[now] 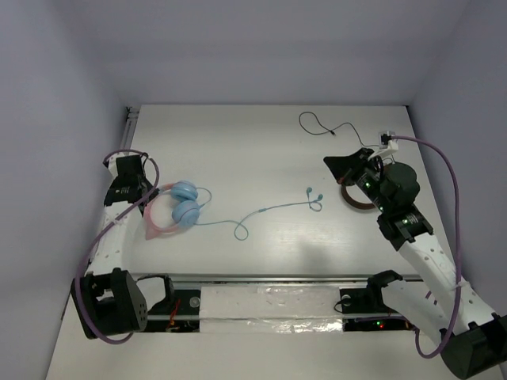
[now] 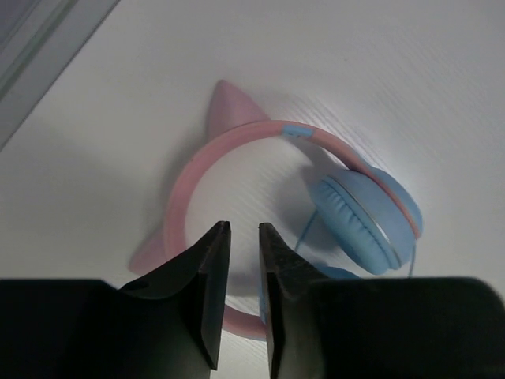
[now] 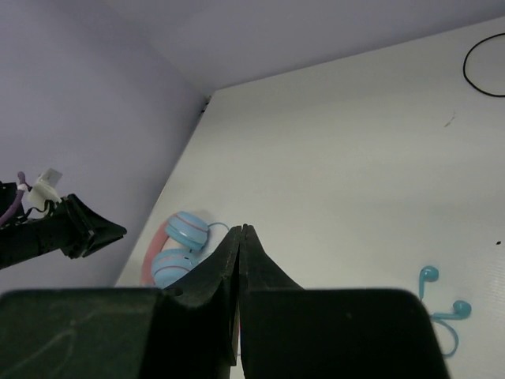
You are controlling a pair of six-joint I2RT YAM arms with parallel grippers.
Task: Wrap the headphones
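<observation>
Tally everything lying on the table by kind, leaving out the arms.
Headphones: 2 (pink-and-blue headphones, brown headphones)
Earphones: 1 (light-blue earphones)
Cables: 1 (black cable)
Total: 4

Matt finishes all round.
Headphones (image 2: pixel 359 221): smooth plastic band, soft leathery cushions; table (image 1: pixel 277 158) faintly grained; left gripper (image 2: pixel 243 227) matt black plastic.
</observation>
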